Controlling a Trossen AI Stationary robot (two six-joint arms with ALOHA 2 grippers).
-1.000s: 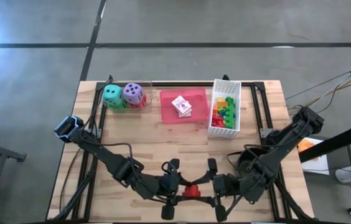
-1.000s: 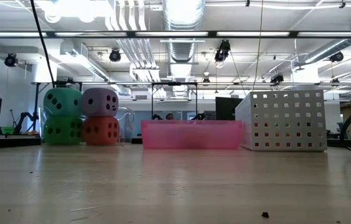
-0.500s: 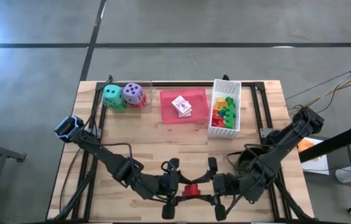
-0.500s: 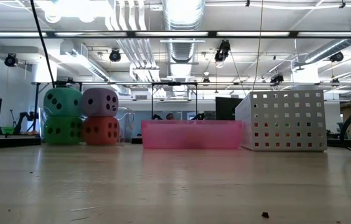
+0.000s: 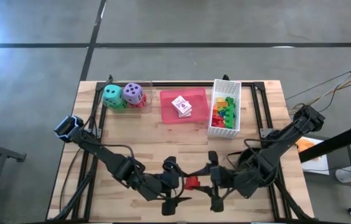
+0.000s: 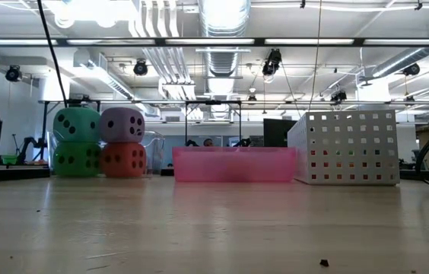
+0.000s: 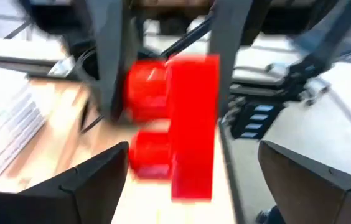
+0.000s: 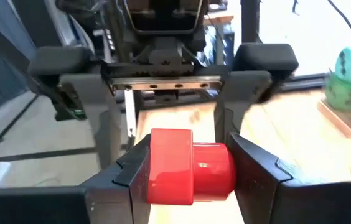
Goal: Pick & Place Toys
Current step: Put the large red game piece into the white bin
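High view: both dark arms meet near the front edge of the wooden slatted worktop (image 5: 182,146). Between them sits a small red plastic brick (image 5: 192,182), with the left tool (image 5: 174,182) on one side and the right tool (image 5: 208,182) on the other. At the far edge stand a teal soft die (image 5: 112,94) and a purple soft die (image 5: 133,93), stacked on two others; beside them a pink translucent tray (image 5: 167,106) holds small card packs (image 5: 182,106), and a white mesh basket (image 5: 238,106) holds multicoloured plastic bricks (image 5: 223,112).

Low view: the teal die rests on a green soft die (image 6: 77,158), the purple die on a red soft die (image 6: 123,160). No tool appears here.

Left wrist view: the left tool's fingers (image 7: 88,180) stand wide apart, clear of the red brick, which hangs between the other arm's fingers.

Right wrist view: the right tool's fingers (image 8: 250,168) are clamped on the red brick, one on each side, with the left tool spread open beyond it.

No legible writing or brand appears in any view.
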